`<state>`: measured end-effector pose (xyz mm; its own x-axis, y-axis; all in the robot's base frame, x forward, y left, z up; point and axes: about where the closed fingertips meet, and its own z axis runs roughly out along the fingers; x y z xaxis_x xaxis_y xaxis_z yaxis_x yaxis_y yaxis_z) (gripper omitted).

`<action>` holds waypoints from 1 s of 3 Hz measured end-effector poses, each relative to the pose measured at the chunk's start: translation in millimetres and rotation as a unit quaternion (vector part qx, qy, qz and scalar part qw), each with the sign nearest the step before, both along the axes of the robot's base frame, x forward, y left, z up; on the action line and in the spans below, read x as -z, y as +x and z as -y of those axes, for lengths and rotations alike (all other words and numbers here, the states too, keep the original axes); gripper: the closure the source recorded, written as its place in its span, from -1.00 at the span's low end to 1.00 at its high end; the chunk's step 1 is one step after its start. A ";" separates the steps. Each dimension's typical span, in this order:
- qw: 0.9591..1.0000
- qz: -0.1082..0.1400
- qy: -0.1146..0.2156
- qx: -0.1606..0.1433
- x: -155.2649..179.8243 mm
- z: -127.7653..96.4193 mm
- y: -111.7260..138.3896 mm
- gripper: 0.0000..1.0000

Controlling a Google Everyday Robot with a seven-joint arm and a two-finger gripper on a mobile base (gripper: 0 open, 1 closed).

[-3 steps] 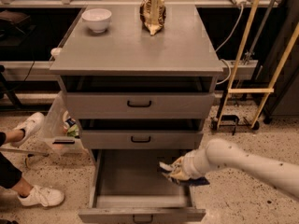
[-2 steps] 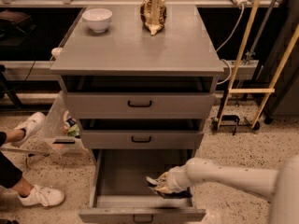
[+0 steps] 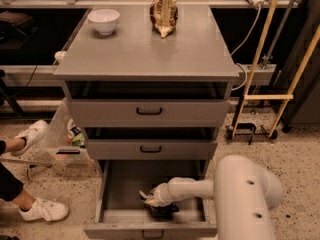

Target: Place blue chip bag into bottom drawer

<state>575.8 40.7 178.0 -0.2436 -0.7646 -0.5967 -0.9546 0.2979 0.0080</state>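
Observation:
The bottom drawer (image 3: 120, 184) is pulled open at the foot of the grey cabinet. My gripper (image 3: 151, 199) reaches from the right, low inside the drawer's front half. The blue chip bag (image 3: 162, 210) shows as a dark crinkly shape on the tray floor, right under and in front of the gripper. Most of the bag is hidden by the gripper and arm. I cannot tell whether the gripper still holds it.
The two upper drawers (image 3: 149, 112) are closed. A white bowl (image 3: 103, 20) and a brown-and-tan chip bag (image 3: 164, 14) stand on the cabinet top. A person's white shoes (image 3: 42, 210) are at the left. A wooden frame (image 3: 270, 84) stands at the right.
My arm has swung left and lower, bringing the gripper and the blue bag from the drawer's right edge down onto the tray floor.

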 end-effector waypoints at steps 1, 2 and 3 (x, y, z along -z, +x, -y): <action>1.000 -0.005 0.002 0.014 27.4 -4.2 6.5 1.00; 1.000 -0.005 0.002 0.014 27.0 -4.3 6.5 0.70; 1.000 -0.005 0.002 0.014 27.0 -4.4 6.4 0.22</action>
<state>582.3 45.0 151.0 -0.2703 -0.7555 -0.5968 -0.9458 0.3242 0.0180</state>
